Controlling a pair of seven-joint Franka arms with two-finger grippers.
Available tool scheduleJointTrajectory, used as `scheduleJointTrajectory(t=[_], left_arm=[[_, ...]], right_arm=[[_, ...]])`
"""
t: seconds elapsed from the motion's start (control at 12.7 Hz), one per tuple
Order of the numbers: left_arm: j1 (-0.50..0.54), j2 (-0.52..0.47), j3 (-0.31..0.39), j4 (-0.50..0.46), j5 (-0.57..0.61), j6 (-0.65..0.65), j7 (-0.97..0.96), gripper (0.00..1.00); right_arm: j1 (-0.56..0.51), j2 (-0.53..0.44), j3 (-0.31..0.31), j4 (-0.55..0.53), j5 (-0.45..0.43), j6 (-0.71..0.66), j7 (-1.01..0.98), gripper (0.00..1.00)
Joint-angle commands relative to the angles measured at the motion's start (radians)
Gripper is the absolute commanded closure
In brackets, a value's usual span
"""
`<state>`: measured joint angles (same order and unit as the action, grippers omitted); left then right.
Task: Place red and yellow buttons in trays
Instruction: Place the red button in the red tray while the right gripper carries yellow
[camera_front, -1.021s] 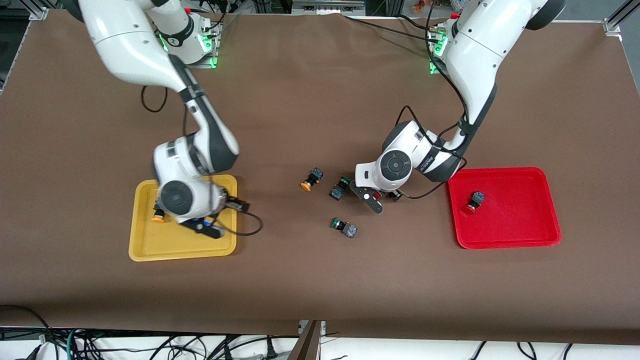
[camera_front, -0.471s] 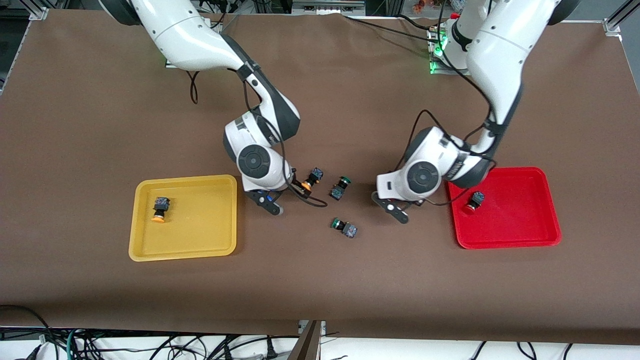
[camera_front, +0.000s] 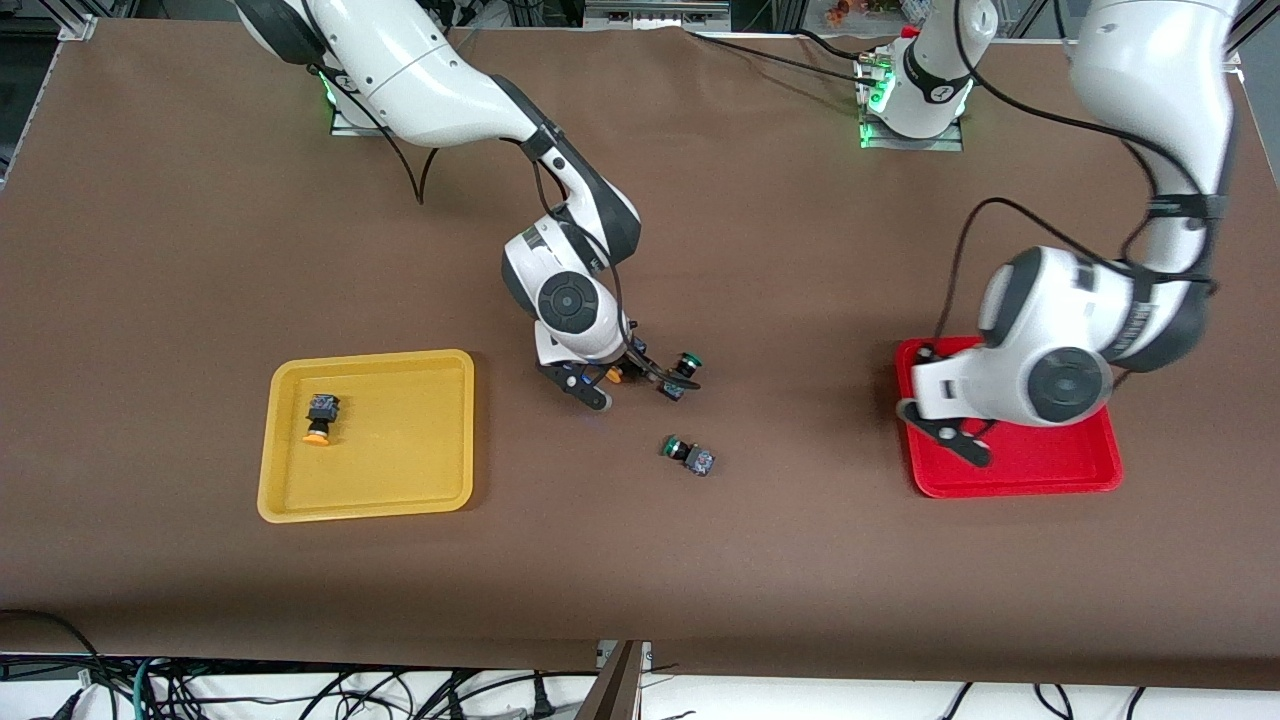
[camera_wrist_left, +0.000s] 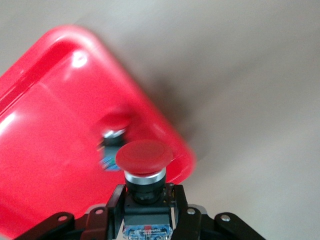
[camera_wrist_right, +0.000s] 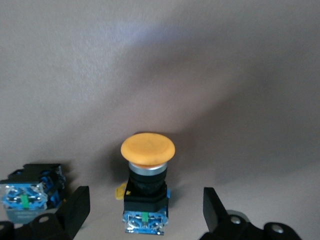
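My left gripper (camera_front: 950, 432) is shut on a red-capped button (camera_wrist_left: 144, 159) and holds it above the red tray's (camera_front: 1040, 470) corner nearest the table's middle. A second red button (camera_wrist_left: 111, 136) lies in that tray (camera_wrist_left: 45, 150); the arm hides it in the front view. My right gripper (camera_front: 590, 385) is open and low at the table's middle, with a finger on each side of an orange-yellow-capped button (camera_wrist_right: 146, 182), partly seen in the front view (camera_front: 613, 375). Another orange-yellow button (camera_front: 319, 418) lies in the yellow tray (camera_front: 400, 480).
Two green-capped buttons lie on the brown cloth. One (camera_front: 680, 373) is just beside my right gripper, toward the left arm's end, and its base shows in the right wrist view (camera_wrist_right: 30, 192). The other (camera_front: 689, 455) is nearer the front camera.
My right gripper left the yellow tray, with one yellow button in it, and came down around the yellow button at mid-table. My left gripper carried the red button from mid-table to over the red tray.
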<state>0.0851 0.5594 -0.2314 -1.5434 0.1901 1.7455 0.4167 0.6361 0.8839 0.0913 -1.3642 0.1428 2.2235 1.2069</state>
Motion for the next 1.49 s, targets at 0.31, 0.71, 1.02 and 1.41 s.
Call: scheduleJointTrajectory(t=[0.31, 0.71, 1.02, 1.41], left_arm=[[0.188, 0.118, -0.014, -0.029, 0.201, 0.156, 0.159, 0.83], [0.193, 0.149, -0.014, -0.029, 0.201, 0.194, 0.16, 0.36], [0.18, 0.068, -0.052, -0.008, 0.184, 0.087, 0.171, 0.0], [0.18, -0.114, -0.213, 0.092, 0.167, -0.124, -0.025, 0.0]], right_arm=[[0.014, 0.007, -0.008, 0.007, -0.014, 0.008, -0.035, 1.0], [-0.148, -0.074, -0.022, 0.014, -0.014, -0.122, -0.341, 1.0], [-0.326, -0.123, -0.051, 0.014, -0.052, -0.292, -0.74, 1.0], [-0.406, -0.108, -0.107, -0.036, -0.068, -0.335, -0.966, 1.0]])
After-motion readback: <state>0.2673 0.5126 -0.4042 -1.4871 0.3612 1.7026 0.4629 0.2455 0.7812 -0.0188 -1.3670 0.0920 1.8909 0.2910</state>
